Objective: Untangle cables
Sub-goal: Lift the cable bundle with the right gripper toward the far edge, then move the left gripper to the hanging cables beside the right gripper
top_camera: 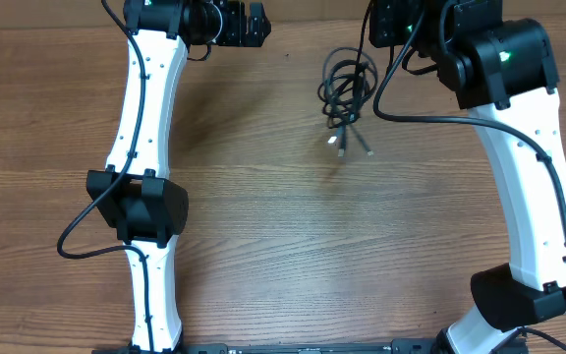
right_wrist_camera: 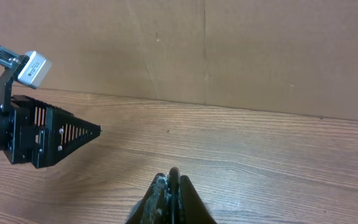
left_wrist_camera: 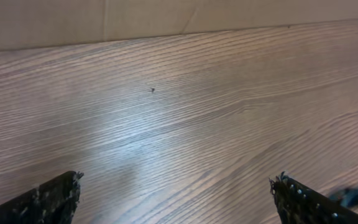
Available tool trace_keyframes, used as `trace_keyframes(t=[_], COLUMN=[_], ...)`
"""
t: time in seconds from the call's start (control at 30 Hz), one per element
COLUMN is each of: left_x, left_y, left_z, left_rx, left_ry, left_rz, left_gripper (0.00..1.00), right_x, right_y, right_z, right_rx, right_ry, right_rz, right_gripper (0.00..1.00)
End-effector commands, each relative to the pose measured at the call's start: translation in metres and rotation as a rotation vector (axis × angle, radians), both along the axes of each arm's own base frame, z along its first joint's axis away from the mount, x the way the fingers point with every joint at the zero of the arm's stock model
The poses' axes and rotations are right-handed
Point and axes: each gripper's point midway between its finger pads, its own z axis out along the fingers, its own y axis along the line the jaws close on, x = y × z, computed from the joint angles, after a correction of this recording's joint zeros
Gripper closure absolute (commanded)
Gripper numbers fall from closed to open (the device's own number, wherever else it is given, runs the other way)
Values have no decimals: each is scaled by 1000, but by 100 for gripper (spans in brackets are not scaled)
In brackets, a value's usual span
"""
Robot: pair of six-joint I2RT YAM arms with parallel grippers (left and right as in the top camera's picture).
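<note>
The cables [top_camera: 348, 90] are a small bundle of thin black cords with loose plug ends [top_camera: 342, 147] pointing toward the table's front, at the back centre. My right gripper [top_camera: 381, 31] sits just right of the bundle's top. In the right wrist view, my right gripper [right_wrist_camera: 174, 177] is shut with a thin black cord pinched between the fingertips. My left gripper [top_camera: 258, 25] is open and empty at the back, left of the bundle. In its own view, the left gripper [left_wrist_camera: 176, 199] has its fingers spread wide over bare wood.
The wooden table [top_camera: 283, 246] ends at a brown cardboard wall [right_wrist_camera: 229, 50] along the back. The left gripper [right_wrist_camera: 48, 134] shows at the left in the right wrist view. Both white arms carry thick black wires [top_camera: 411, 113].
</note>
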Motion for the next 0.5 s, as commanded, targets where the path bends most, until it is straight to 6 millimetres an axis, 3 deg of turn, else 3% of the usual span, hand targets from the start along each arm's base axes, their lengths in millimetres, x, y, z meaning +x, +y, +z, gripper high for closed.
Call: trace_keyframes(t=[0.0,0.17,0.33,0.47], left_x=[-1,-8,-28,-37], left_y=[-6,-25,-57,-77], left_z=[13,22,35,32], left_rx=[-113,-234,-340,-376], left_ry=[46,87,72,73], left_rz=[80,33,-195,-290], left_gripper=[0,1,1,0], right_x=[0,0,0,1], right_y=[-4,-5,-5,-4], right_z=[14,14,14,14], right_rx=[-3,-4,-4,-3], right_ry=[-41,-41,-42,-42], right_rz=[-12,-14,-13,-13], right_gripper=[96,96,96,96])
